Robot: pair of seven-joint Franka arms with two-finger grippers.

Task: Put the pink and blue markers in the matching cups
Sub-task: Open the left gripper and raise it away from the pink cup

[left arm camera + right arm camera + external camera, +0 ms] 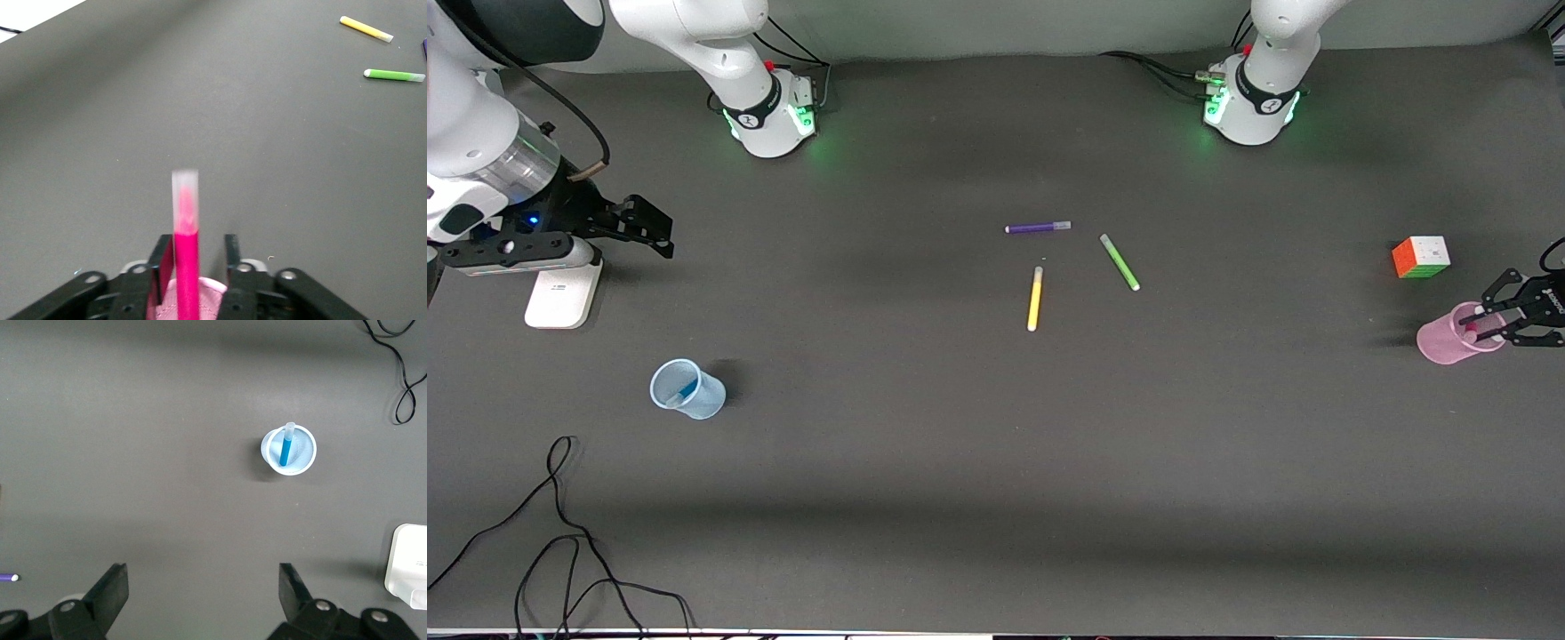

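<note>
A: Starting low on the bench, what sits nearest the camera?

B: The blue cup, toward the right arm's end, with the blue marker standing inside it, leaning on the rim. The right gripper hangs in the air well apart from it, over bare bench beside a white box; its fingers are spread wide and hold nothing.

A: And the pink one?

B: The pink cup stands at the left arm's end. The left gripper is right at its rim, and the pink marker stands upright between the fingers, its lower end down in the cup, pale cap up. The fingers are parted a little; there is a gap on one side of the marker, and I cannot tell whether the other finger touches it.

A: Farther up?

B: A yellow pen, a green pen and a purple pen lie mid-bench, well apart from both grippers. A colour cube sits near the left gripper.
</note>
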